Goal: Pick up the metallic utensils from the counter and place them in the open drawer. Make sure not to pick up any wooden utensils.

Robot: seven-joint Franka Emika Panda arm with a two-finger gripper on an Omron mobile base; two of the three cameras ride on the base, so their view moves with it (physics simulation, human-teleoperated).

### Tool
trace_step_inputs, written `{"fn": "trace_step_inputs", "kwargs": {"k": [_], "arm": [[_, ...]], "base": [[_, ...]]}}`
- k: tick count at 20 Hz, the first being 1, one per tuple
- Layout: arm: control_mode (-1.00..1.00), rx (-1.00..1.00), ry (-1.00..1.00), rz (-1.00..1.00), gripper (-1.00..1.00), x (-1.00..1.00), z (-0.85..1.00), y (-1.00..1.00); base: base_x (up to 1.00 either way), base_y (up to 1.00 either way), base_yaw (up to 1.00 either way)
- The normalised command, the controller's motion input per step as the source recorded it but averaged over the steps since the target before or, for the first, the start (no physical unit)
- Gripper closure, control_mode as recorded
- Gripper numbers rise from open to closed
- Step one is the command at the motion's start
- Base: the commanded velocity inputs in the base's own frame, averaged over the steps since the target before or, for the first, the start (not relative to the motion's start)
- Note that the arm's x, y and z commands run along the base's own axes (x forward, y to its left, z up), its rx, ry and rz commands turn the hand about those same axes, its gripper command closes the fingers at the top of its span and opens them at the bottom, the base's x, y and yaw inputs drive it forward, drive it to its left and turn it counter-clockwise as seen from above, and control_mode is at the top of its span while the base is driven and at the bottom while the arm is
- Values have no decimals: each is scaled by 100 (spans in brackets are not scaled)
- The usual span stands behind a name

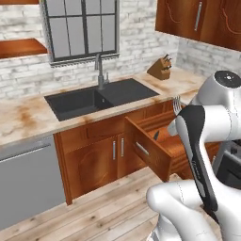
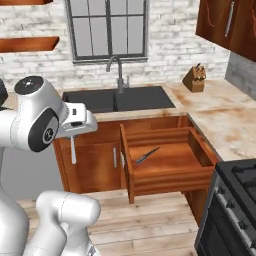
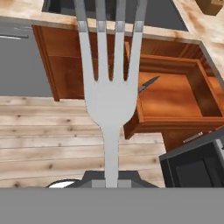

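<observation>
Already the knife (image 2: 147,155) lies inside the open drawer (image 2: 172,172), while the gripper (image 3: 111,181) is clamped on the silver fork (image 3: 109,100), held above the floor.

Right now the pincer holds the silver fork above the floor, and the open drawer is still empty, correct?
Not quite. The drawer is not empty: the knife already lies inside it, as the right base view shows. The rest stands: the pincer holds the fork above the floor.
</observation>
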Motion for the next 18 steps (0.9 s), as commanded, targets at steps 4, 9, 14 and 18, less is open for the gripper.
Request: {"fn": "trace_step_inputs", "kwargs": {"k": [4, 9, 14, 18], "arm": [[100, 0, 0, 0, 100, 0, 0, 0], [100, 0, 0, 0, 100, 0, 0, 0], [100, 0, 0, 0, 100, 0, 0, 0], [100, 0, 0, 0, 100, 0, 0, 0]], "base": [[0, -80, 11], [3, -77, 12], [11, -57, 20], [6, -52, 19]]}}
